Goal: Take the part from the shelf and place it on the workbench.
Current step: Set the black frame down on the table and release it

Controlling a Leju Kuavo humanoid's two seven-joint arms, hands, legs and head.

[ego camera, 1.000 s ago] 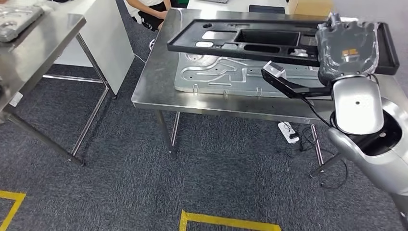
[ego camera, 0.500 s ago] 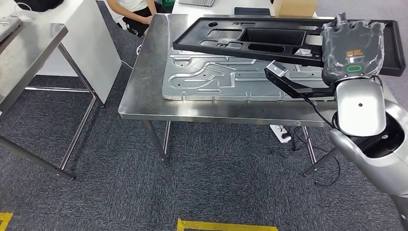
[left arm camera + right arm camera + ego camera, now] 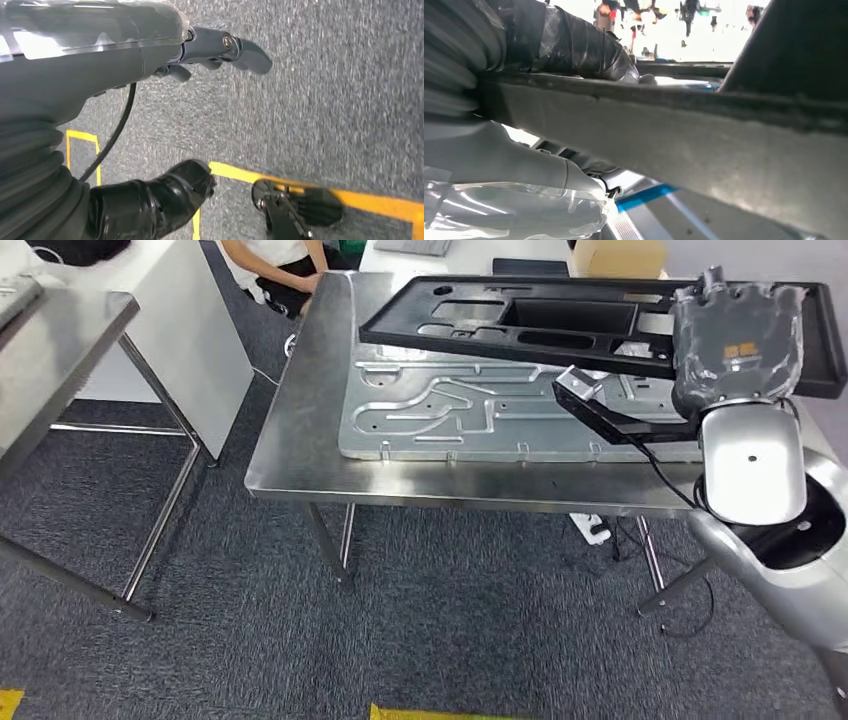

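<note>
A long black plastic part [image 3: 480,335] with several cut-outs hangs tilted just above the steel workbench [image 3: 295,445]. My right hand [image 3: 735,340], wrapped in clear film, grips the part's right end. In the right wrist view the part's edge [image 3: 674,130] crosses the picture and the thumb [image 3: 589,50] lies over it. A large silver stamped plate [image 3: 450,415] lies on the workbench under the part. My left hand [image 3: 215,45] hangs over the carpet and holds nothing, its fingers loosely apart.
A second steel table [image 3: 60,330] stands at the left, with a white panel [image 3: 190,320] behind it. A person [image 3: 275,265] sits beyond the workbench's far left corner. A cardboard box [image 3: 615,255] is at the back. A power strip [image 3: 595,530] lies under the workbench.
The camera has moved: the workbench has slid left and slightly down in the picture. My right hand still holds the black part above the plate.
</note>
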